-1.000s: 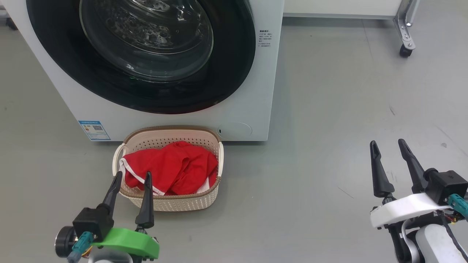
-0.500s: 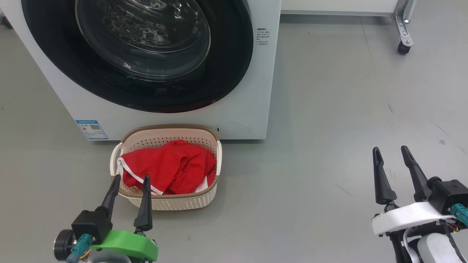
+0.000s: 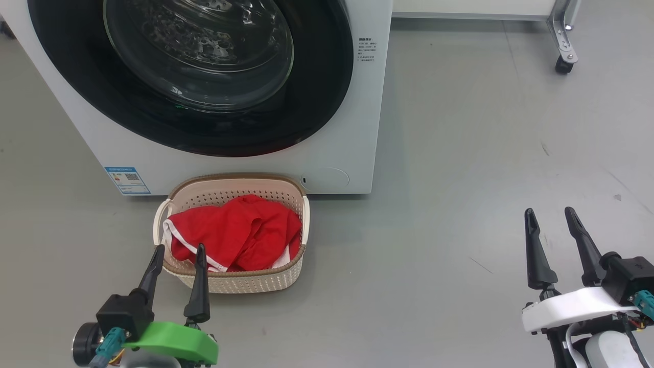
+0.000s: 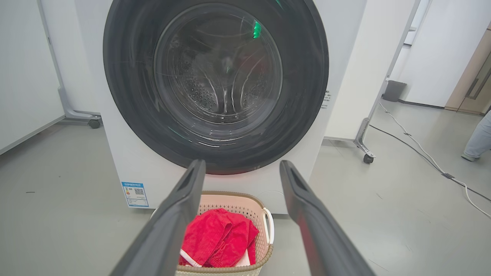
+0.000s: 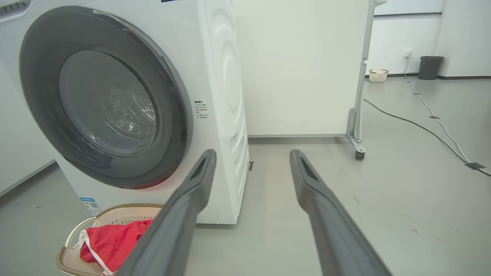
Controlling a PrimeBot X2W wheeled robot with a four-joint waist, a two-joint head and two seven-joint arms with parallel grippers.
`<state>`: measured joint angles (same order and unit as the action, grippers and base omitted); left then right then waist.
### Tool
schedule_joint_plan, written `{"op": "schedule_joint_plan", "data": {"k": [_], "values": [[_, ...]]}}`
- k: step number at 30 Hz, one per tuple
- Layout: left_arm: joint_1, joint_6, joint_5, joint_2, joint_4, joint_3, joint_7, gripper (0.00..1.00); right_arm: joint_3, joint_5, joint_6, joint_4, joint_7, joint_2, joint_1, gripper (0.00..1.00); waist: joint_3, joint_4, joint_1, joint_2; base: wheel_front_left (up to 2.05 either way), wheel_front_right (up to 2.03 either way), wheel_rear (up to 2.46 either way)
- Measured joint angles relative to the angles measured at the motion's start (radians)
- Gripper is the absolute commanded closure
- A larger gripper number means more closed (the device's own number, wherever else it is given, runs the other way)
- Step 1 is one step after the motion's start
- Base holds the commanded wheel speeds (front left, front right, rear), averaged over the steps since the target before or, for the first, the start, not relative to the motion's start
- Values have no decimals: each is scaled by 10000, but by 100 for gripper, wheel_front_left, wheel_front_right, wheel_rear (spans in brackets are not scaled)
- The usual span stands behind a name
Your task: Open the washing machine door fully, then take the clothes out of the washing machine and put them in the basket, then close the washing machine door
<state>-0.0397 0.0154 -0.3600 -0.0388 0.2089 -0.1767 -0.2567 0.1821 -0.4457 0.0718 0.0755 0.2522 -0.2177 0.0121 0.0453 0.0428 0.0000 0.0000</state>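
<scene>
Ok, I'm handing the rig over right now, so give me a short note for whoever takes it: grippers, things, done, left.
Left gripper: open, empty, in front of the basket.
Right gripper: open, empty, above bare floor off to the right.
Clothes: in the basket, which sits on the floor against the washing machine.
Washing machine door: looks shut.
Done: clothes out, door closed.
Left: apparently nothing; no red shows through the glass.

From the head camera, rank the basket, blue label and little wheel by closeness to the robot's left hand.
1. Basket, just ahead of the left hand.
2. Blue label, low on the washer.
3. Little wheel, far right.
</scene>
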Motion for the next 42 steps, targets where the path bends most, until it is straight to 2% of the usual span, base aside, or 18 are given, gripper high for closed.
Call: {"op": "schedule_joint_plan", "data": {"k": [10, 14, 42], "values": [[0, 0, 0, 0, 54, -15, 0, 0, -90, 88, -94, -8, 0, 165, 193, 0, -32, 15, 0, 0, 0, 0, 0], [12, 90, -307, 0, 59, 58, 0, 0, -136, 163, -194, -8, 0, 205, 206, 0, -32, 21, 0, 0, 0, 0, 0], [105, 132, -249, 2, 418, -180, 2, 0, -399, 443, -523, 132, 0, 522, 388, 0, -164, 6, 0, 0, 0, 0, 0]]}}
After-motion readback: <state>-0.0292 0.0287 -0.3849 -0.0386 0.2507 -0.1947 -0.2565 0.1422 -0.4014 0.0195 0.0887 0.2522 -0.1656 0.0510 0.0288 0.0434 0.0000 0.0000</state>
